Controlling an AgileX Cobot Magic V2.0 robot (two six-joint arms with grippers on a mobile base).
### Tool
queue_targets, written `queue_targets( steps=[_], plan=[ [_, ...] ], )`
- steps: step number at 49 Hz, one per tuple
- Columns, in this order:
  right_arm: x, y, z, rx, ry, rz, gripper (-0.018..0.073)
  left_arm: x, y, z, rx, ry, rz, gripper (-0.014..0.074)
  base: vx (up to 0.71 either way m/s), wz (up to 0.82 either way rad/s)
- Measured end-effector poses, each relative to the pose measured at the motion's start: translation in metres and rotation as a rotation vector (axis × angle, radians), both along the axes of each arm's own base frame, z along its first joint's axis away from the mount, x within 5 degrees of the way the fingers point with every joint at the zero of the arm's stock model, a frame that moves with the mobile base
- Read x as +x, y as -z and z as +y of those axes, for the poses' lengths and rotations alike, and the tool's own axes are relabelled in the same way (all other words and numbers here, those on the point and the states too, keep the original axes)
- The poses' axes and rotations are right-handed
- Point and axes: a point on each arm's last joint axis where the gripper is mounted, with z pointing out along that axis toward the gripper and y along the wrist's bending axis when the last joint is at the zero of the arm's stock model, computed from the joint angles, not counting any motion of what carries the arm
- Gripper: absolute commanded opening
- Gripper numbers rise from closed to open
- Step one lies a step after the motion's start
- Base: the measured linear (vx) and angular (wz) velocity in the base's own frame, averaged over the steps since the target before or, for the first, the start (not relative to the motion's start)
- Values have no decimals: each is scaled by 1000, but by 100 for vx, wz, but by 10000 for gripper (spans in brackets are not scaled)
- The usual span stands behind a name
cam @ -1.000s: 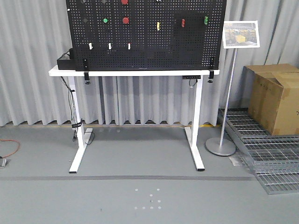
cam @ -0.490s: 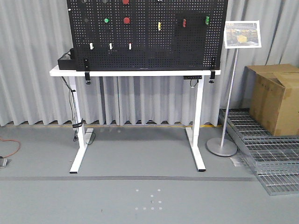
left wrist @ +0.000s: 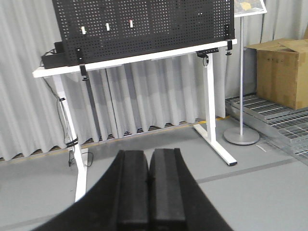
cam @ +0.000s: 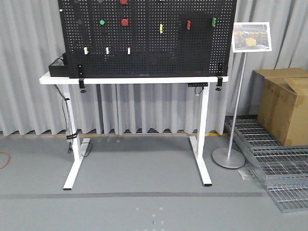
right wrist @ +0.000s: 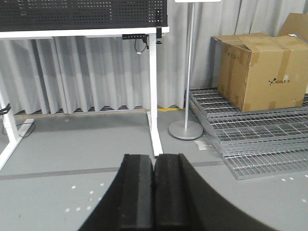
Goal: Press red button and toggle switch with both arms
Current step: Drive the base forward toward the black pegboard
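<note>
A black pegboard panel (cam: 144, 48) stands on a white table (cam: 130, 80). On it sit a large red button (cam: 124, 22), a green button (cam: 102, 22), a yellow switch (cam: 161, 28), a small red switch (cam: 188, 24), a green switch (cam: 214, 21) and three white toggles (cam: 107, 50). The toggles also show in the left wrist view (left wrist: 107, 26). My left gripper (left wrist: 150, 155) is shut and empty, low and far from the panel. My right gripper (right wrist: 154, 158) is shut and empty, pointing at the floor by the right table leg (right wrist: 154, 96). Neither arm shows in the front view.
A sign stand (cam: 237, 96) with a round base (cam: 229, 157) is right of the table. A cardboard box (cam: 283, 103) rests on metal grates (cam: 274, 168) at the right. Grey curtains hang behind. Cables run down the left table leg (cam: 72, 139).
The front view has shifted: the table and panel now sit further left and look slightly larger, so the base has moved nearer and turned a little right.
</note>
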Motion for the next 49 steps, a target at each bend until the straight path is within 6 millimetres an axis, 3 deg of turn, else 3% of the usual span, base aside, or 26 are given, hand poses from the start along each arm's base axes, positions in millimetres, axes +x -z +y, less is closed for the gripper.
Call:
queue_targets(
  steps=[49],
  plan=[
    [0, 0, 0, 0, 0, 0, -3, 0, 0, 0, 0, 0, 0, 1, 45, 5]
  ],
)
